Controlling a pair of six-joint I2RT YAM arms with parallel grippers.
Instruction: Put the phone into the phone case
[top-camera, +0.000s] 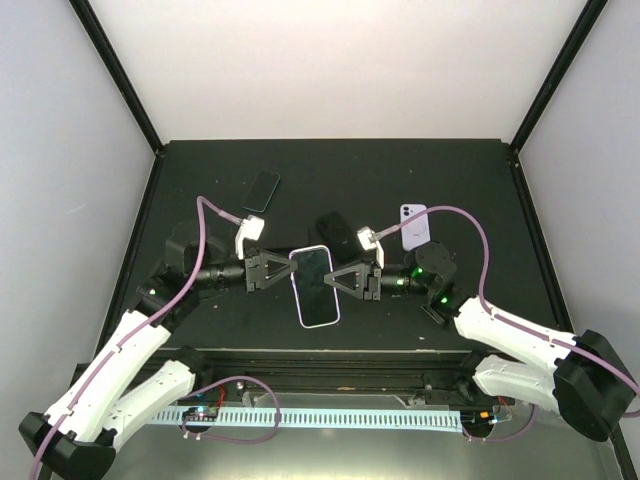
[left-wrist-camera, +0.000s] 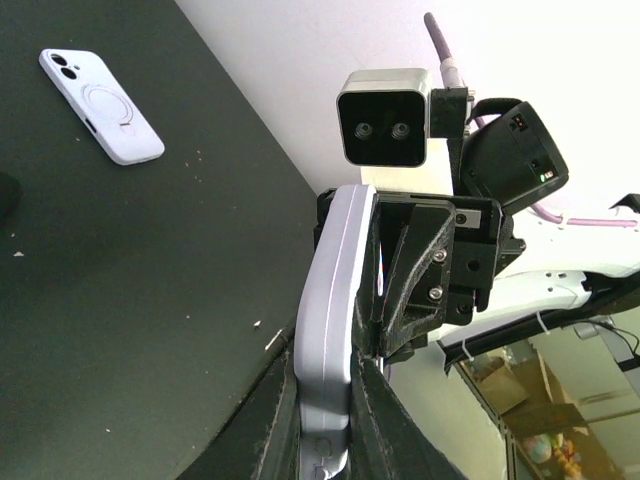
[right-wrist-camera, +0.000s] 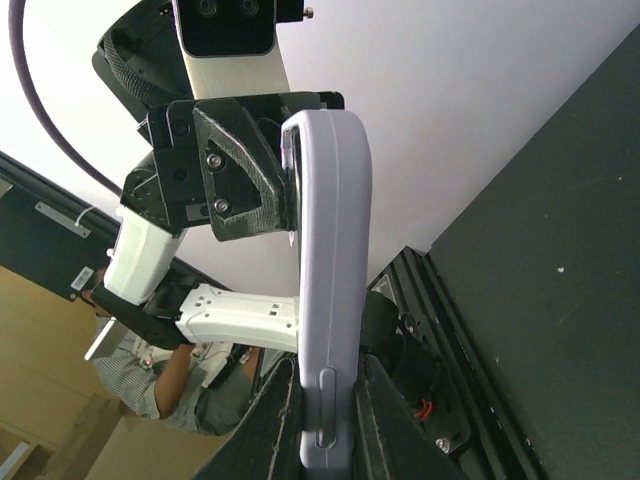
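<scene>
Both arms reach inward from the near edge, forearms about level. The left gripper (top-camera: 284, 272) clamps the left long edge of the phone (top-camera: 316, 288), and the right gripper (top-camera: 346, 281) clamps its right edge. The phone, rimmed by a lilac case (top-camera: 299, 295), sits between them over the near-middle of the surface (top-camera: 200, 170), dark face up, long axis running near to far.
</scene>
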